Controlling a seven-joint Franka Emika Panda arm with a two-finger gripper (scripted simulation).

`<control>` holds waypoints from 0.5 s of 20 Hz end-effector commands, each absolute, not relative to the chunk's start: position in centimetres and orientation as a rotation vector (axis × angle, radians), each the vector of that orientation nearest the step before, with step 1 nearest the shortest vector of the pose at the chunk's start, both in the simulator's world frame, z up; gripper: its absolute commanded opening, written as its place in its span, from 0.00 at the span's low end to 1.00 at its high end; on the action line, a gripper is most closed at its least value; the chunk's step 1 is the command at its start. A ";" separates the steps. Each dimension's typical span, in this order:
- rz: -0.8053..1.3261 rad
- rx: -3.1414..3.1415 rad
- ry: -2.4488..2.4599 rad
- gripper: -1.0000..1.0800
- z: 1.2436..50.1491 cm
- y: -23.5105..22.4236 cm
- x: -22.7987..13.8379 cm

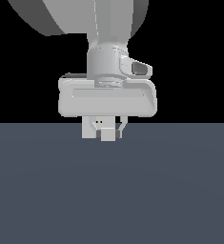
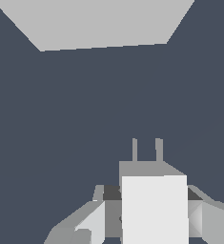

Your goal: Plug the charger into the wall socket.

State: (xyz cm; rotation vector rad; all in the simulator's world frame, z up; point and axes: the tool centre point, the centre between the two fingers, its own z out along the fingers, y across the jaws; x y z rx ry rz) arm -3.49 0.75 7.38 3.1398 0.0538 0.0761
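My gripper [image 1: 107, 131] hangs low over the dark floor and is shut on the charger [image 1: 107, 135], a small light-grey cube. In the wrist view the charger [image 2: 154, 207] sits between my fingers [image 2: 87, 224], with its two prongs [image 2: 147, 150] pointing away from the gripper [image 2: 151, 217]. The wall socket [image 1: 91, 127] shows as a light-grey plate with two tiny dark holes, partly hidden behind the gripper. In the wrist view the socket [image 2: 104, 24] is a pale grey slab well ahead of the prongs and apart from them; its holes do not show there.
A flat dark blue-grey floor [image 1: 111, 190] fills the lower half of the exterior view. The arm's wrist and hand body [image 1: 107, 95] fill the upper middle, against black.
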 end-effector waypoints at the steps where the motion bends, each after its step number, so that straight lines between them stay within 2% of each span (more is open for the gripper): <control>1: 0.075 3.140 0.089 0.00 8.4 1.5 -2.3; 10: 0.075 3.139 0.151 0.00 10.0 3.0 0.0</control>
